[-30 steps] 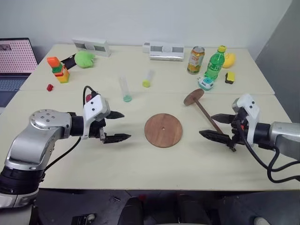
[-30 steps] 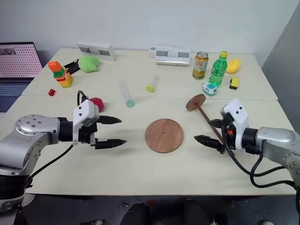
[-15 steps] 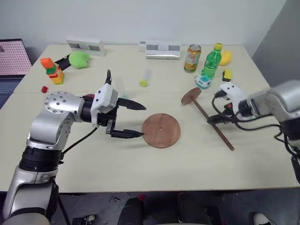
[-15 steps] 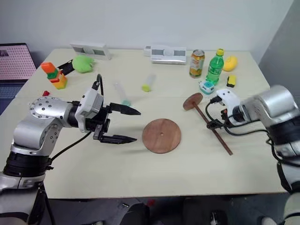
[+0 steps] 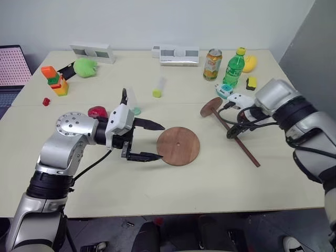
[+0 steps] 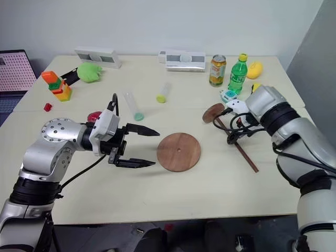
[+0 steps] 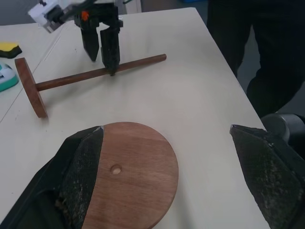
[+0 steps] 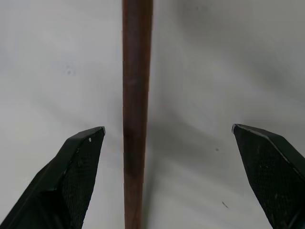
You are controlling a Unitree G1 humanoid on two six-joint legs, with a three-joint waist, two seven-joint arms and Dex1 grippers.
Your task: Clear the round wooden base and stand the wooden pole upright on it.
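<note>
Wooden pole lies flat between our spread right gripper, seemingly for grasping, while our left gripper gapes beside the bare round wooden base.

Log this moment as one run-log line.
right gripper: open, straddling wooden pole lying flat | left gripper: open beside round wooden base | base: bare

Bare table around pole

My silver arms are wearing white wrist housings, trailing black cables, ending in black two-finger grippers: left gripper, right gripper.
</note>
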